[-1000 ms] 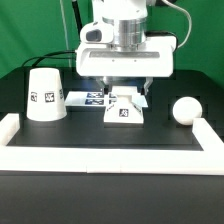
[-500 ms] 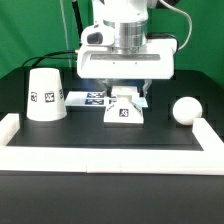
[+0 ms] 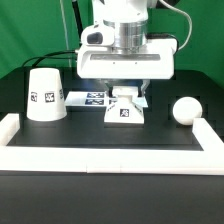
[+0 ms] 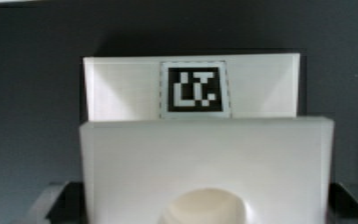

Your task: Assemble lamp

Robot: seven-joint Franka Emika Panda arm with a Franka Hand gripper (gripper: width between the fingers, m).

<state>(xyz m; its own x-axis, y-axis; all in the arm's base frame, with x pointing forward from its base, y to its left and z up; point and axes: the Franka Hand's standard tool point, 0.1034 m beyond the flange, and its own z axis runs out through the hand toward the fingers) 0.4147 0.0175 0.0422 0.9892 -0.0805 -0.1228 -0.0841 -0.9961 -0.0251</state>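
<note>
The square white lamp base (image 3: 125,112) lies on the black table in the middle, its tag facing the front. My gripper (image 3: 126,97) is down over it. In the wrist view the base (image 4: 194,90) fills the picture, and my dark fingers (image 4: 55,200) stand flush against its two opposite sides, so the jaws are shut on it. The base still rests on the table. The tapered shade (image 3: 45,95) stands at the exterior view's left. The ball-shaped bulb (image 3: 184,109) lies at the exterior view's right.
The marker board (image 3: 92,98) lies flat just behind the base, between it and the shade. A white raised rim (image 3: 100,156) runs along the table's front and both sides. The arm's body hangs over the table's middle.
</note>
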